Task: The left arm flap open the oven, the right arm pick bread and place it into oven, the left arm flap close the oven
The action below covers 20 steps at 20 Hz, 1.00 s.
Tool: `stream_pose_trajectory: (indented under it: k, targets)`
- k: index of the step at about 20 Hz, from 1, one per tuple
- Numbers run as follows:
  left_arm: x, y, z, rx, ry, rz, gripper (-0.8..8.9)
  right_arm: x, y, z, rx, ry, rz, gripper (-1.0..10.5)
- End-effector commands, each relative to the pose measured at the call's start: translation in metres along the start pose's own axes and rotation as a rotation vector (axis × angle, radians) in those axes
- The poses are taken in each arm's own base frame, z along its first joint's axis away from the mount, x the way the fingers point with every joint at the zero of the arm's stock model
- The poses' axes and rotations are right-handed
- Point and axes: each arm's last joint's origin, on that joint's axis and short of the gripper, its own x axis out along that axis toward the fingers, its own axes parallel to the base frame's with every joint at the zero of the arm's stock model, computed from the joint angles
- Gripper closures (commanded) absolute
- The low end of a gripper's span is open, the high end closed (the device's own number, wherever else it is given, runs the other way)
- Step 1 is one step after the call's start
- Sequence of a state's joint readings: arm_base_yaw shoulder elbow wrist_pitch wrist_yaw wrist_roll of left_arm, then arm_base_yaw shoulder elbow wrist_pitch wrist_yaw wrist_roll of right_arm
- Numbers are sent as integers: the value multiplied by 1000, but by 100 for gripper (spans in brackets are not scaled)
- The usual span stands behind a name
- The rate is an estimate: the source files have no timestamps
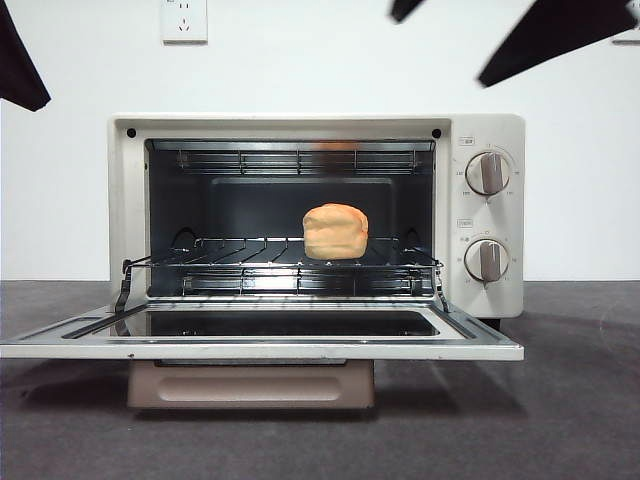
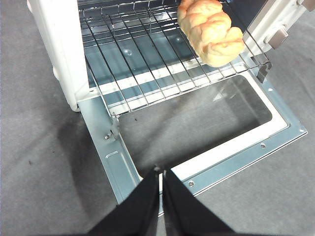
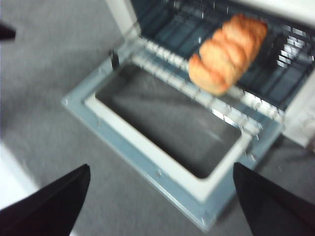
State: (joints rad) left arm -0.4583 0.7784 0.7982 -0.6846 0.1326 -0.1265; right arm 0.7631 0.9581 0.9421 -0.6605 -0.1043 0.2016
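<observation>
**Bread on the rack, oven door down**

The oven (image 1: 300,215) stands on the dark grey table (image 1: 580,420) with its door (image 1: 260,335) dropped flat toward the front camera, the glass pane facing up and the tan bar handle (image 1: 250,385) hanging under the front edge. Inside, the bread (image 1: 336,231) sits on the wire rack (image 1: 280,255), at about 3 o'clock from the rack's middle in the front view, toward the side that carries the two round knobs (image 1: 487,172). The loaf rests upright on the wires and touches neither wall.

The left gripper (image 2: 161,173) hovers above the outer edge of the lowered door; its jaws are pressed together to a thin slit and hold nothing. The right gripper (image 3: 160,196) hangs above the table just in front of the door, its jaws spread wide and empty, with the loaf well clear of them. That view is blurred.

In the front view both arms show only as black shapes near the top: one at 10 o'clock (image 1: 20,65), one at 1 o'clock (image 1: 550,35). A white wall socket (image 1: 184,20) sits on the wall above the oven.
</observation>
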Motion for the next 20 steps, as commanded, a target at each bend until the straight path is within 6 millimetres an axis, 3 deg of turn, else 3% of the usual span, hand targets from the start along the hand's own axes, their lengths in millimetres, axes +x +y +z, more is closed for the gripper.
stream_pose_trajectory:
  k: [1, 11, 20]
  targets:
    - [0, -1, 2, -13, -3, -2, 797, -10, 3, 2, -44, -28, 7, 484]
    - [3, 6, 0, -75, -13, 25, 797, -21, 3, 0, -46, -56, 16, 484]
    - [50, 44, -50, -247, -21, 109, 799, -21, 3, -2, -43, -30, 11, 484]
